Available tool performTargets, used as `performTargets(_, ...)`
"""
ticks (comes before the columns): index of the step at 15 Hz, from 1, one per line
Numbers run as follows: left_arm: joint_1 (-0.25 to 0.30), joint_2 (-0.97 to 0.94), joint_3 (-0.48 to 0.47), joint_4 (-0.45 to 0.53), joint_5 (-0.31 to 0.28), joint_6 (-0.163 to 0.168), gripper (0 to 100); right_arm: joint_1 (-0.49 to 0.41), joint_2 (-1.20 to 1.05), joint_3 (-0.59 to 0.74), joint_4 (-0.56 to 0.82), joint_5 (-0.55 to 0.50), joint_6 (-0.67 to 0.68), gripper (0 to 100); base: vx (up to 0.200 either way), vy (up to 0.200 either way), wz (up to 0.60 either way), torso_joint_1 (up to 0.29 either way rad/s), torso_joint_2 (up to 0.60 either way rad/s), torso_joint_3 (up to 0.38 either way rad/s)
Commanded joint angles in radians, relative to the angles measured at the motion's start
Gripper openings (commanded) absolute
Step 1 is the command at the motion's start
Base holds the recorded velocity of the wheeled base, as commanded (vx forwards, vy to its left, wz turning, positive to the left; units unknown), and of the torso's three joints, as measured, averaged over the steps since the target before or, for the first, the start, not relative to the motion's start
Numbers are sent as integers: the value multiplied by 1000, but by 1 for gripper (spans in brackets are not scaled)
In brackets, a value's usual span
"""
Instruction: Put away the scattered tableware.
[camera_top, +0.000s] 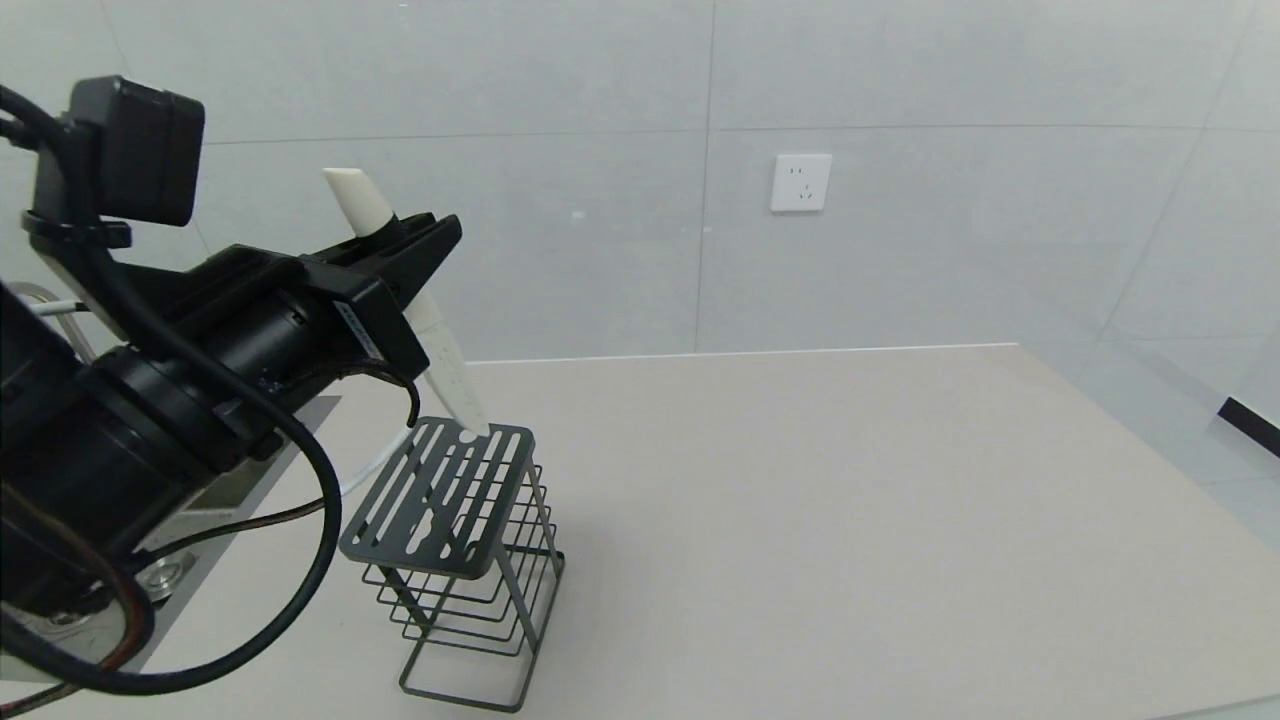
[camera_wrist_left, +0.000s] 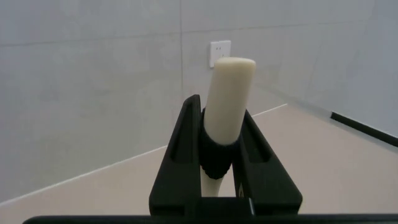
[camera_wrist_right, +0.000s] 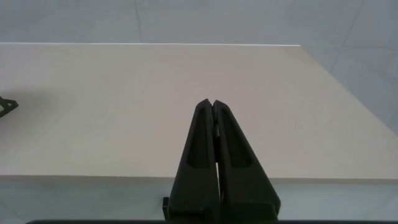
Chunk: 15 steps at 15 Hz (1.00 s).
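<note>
One cream-white, smooth, stick-shaped utensil is what you have in hand, and the head view shows it slanting steeply, with its rounded upper end leaning back above your left gripper and its narrow lower end coming down to the dark grey wire rack. That lower tip meets the rack's slotted flat top plate at its far edge; you cannot tell whether it has entered a slot or only rests on the plate. The left gripper's black jaws pinch the utensil well above the rack, about a third of the way down its length. The rack stands upright on the pale beige table, and a white wall socket sits on the grey tiled wall well behind the rack and off to its right. From your left wrist view, the left gripper clamps the utensil on both sides, the blunt rounded end standing out past the fingertips, with the wall socket and the table beyond. From your right wrist view, the right gripper has its jaws pressed flat together with nothing between them, pointing across the bare table.
</note>
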Motion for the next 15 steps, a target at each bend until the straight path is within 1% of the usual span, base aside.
performTargets(1, -22, 23, 7, -3, 24, -1, 0, 0, 2, 0, 0, 0, -1, 0, 0, 0, 0, 0, 0, 0)
performTargets(3, -26, 24, 30, -4, 26, 7, 0, 0, 2, 0, 0, 0, -1, 0, 0, 0, 0, 0, 0, 0)
performTargets(5, -29, 36, 56, -23, 27, 36, 0, 0, 2, 0, -2, 0, -2, 0, 0, 0, 0, 0, 0, 0)
performTargets(6, -29, 50, 53, -40, 27, 40, 0, 0, 2, 0, -2, 0, -2, 0, 0, 0, 0, 0, 0, 0)
performTargets(8, -29, 78, 50, -67, 24, 40, 0, 0, 2, 0, -2, -1, -2, 0, 0, 0, 0, 0, 0, 0)
performTargets(12, -29, 113, 48, -70, 26, 40, 0, 0, 2, 0, -2, 0, -4, 0, 0, 0, 0, 0, 0, 0)
performTargets(15, -19, 138, 33, -73, 26, 40, 0, 0, 2, 0, -2, 0, -5, 0, 0, 0, 0, 0, 0, 0)
